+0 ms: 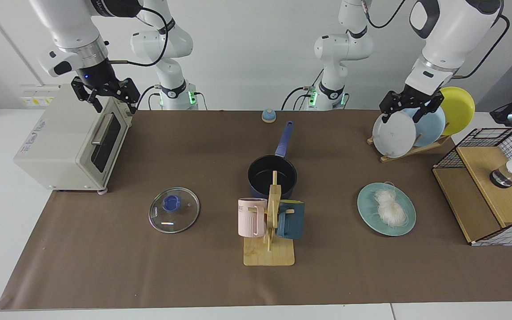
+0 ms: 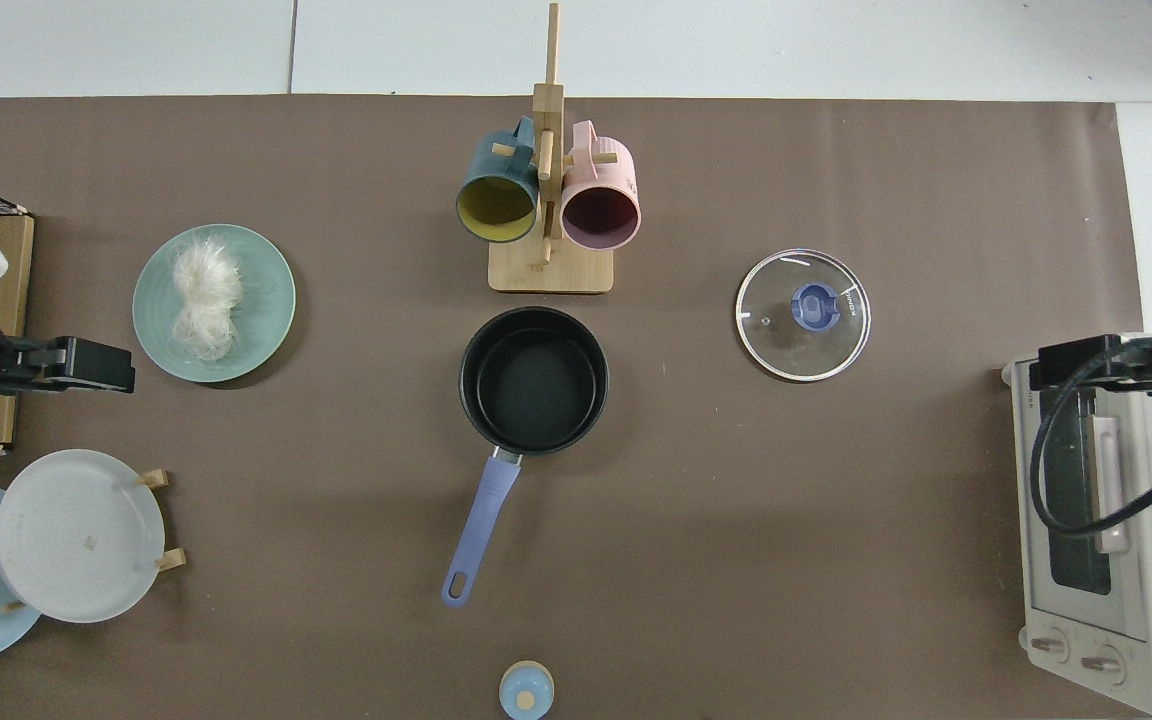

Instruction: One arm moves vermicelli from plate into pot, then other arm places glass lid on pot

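Seen from above, the pot [image 2: 534, 380] sits mid-surface, the mug stand [image 2: 549, 268] just beside it at twelve o'clock. The glass lid [image 2: 802, 315] lies toward two o'clock; the plate [image 2: 271, 300], bearing the vermicelli [image 2: 204, 298], toward ten.

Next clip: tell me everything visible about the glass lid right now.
The glass lid is round and clear, with a thin metal rim and a blue knob at its centre. A tiny vent hole shows near the knob in the top view. It lies flat, knob up, on the brown mat, apart from the pot and in front of the toaster oven. Nothing touches it but the mat; no gripper is near.
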